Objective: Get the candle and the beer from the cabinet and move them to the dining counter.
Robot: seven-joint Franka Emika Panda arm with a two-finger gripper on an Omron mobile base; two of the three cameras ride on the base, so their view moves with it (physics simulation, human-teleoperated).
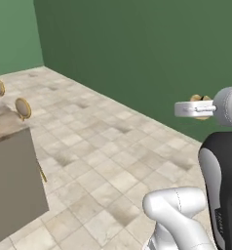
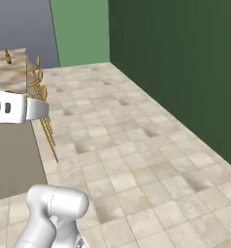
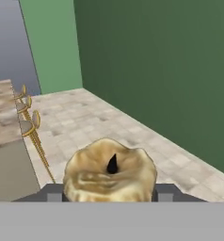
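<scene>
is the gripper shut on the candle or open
Shut on the candle: in the hand view it sits wick-up between the gripper fingertips, carried above the tiled floor.

You're looking at a dark green wall [image 2: 185, 72] meeting a lighter green wall [image 2: 81, 29] at the corner, with a grey-blue opening [image 2: 20, 24] left of that. Beige mottled tile floor [image 1: 113, 156] throughout; gold-legged stools [image 3: 29, 122] lined up beside it.

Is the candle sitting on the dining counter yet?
No. In the hand view the candle sits between the gripper fingers, over tiled floor, with the dining counter off to one side.
</scene>
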